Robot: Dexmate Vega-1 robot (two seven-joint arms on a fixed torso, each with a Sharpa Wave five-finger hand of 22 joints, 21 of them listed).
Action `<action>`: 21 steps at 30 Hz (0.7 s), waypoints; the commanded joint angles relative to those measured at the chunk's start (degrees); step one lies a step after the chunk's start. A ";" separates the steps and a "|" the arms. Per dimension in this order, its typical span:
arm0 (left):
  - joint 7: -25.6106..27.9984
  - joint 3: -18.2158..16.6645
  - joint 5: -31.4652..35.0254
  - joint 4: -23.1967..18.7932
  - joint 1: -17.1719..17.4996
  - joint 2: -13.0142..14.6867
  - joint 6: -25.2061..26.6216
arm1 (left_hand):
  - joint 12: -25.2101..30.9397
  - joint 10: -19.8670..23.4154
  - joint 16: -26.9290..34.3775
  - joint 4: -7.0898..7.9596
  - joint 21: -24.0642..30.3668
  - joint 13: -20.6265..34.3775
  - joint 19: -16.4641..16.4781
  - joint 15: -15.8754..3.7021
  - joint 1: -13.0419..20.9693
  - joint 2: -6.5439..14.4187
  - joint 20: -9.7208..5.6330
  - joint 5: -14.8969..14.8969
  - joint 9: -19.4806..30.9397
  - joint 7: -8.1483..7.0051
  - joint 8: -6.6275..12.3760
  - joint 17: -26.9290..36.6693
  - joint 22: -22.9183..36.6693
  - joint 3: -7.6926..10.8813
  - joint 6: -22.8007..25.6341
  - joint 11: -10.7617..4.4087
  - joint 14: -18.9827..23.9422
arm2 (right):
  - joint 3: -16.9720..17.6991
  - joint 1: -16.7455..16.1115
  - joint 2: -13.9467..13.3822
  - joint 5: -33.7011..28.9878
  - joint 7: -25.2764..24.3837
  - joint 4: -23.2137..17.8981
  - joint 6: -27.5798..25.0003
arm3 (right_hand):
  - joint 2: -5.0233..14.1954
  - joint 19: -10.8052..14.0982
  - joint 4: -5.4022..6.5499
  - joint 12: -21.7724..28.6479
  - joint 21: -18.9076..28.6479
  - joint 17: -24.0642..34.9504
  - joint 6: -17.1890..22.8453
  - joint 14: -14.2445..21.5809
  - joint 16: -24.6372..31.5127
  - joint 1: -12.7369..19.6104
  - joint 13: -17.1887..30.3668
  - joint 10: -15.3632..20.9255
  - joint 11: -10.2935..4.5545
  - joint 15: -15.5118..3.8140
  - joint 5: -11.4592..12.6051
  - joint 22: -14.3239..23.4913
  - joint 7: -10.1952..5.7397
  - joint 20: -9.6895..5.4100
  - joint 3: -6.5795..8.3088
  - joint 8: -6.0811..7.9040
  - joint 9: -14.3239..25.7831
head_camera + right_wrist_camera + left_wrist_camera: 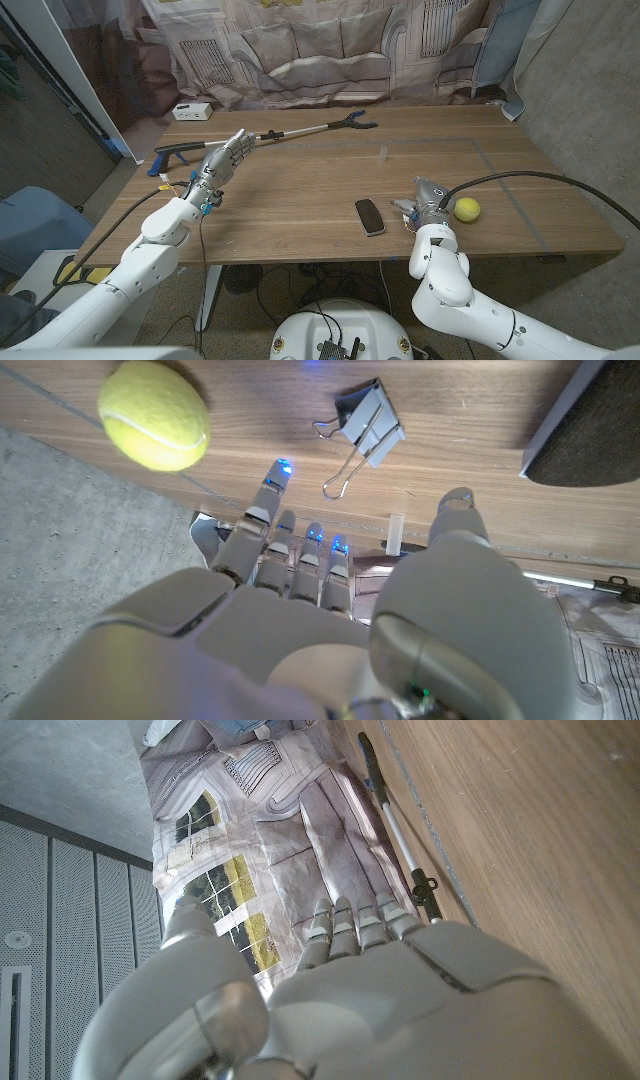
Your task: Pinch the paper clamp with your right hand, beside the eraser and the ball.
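Paper clamp (370,420): grey folded metal with two wire handles splayed out, lying on the wooden table (300,190) between the eraser and the ball, just beyond the right hand's fingertips and untouched.

Going left to right in the head view: left arm reaching in from the bottom corner, left hand (222,160) raised over the table's left part, fingers straight and close together, holding nothing. Just past those fingers, a long reacher tool (270,136) with a blue handle and black claw, lying slantwise across the far side. White box (190,111) at the far left edge. Patterned cloth (330,50) hanging behind.

Near the front edge, dark flat eraser (370,216), lying well apart from the left hand. Beside it, right hand (428,200), forearm bent up from the bottom right; seen from the wrist, fingers (262,510) extended side by side toward the clamp, thumb out to one side, gripping nothing. Yellow tennis ball (467,209) just right of that hand.
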 commanded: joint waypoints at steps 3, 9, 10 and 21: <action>-0.13 -0.61 -1.12 -0.97 -0.01 0.73 1.67 | -0.05 0.35 -0.02 -0.15 0.24 0.30 0.39 0.54 -0.04 -0.39 -0.30 0.03 0.20 0.94 -0.16 0.16 0.26 0.41 0.44 0.39 0.05 | 5.14 -3.47 -0.66 10.16 -12.07 -2.18 6.27 | 0.52 -6.91 -0.37 0.29 -0.59 -0.17 -0.92 -4.84 -0.20 -0.91 -0.18 -2.44 0.52 -0.42 0.44 0.08 0.83 -0.84 -0.39 0.22 0.06; 0.53 -0.54 -0.48 -1.40 -0.65 0.74 2.08 | 0.00 0.48 0.03 -0.18 0.29 0.31 0.62 1.10 -0.05 -0.42 -0.45 0.01 0.19 1.87 -0.09 0.15 0.25 0.50 0.68 1.04 0.25 | 9.19 -6.39 -1.55 13.87 -17.22 -2.95 12.20 | 0.63 -8.76 -0.27 0.30 -0.31 -0.23 -0.12 -6.46 -0.10 -1.36 -0.26 -3.46 0.93 -0.32 0.52 0.08 1.85 -0.83 -0.53 0.66 0.02; 0.81 -0.48 -0.28 -1.62 -0.71 0.75 2.23 | -0.01 0.48 0.02 -0.18 0.32 0.31 0.70 1.10 -0.06 -0.44 -0.47 0.00 0.19 2.04 -0.08 0.15 0.25 0.51 0.72 1.15 0.23 | 9.90 -6.85 -1.75 14.50 -17.80 -3.15 13.14 | 0.76 -8.96 -0.17 0.37 -0.18 -0.23 0.70 -6.52 0.05 -1.57 -0.28 -3.52 0.92 -0.33 0.52 0.07 2.02 -0.88 -0.56 0.98 0.02; 5.60 -0.06 2.98 -5.21 -0.20 0.53 3.05 | 0.01 0.56 0.02 -0.19 0.36 0.31 0.97 1.36 -0.13 -0.51 -0.49 -0.02 0.18 2.01 -0.26 0.15 0.24 0.58 0.36 1.36 0.31 | 19.10 -13.63 -4.84 21.55 -25.26 -3.22 29.57 | 1.15 -10.06 0.08 0.71 -0.05 -0.23 0.42 -6.83 0.39 -2.19 -0.35 -3.28 0.52 -0.95 0.54 0.07 1.96 -1.30 -0.62 0.79 0.01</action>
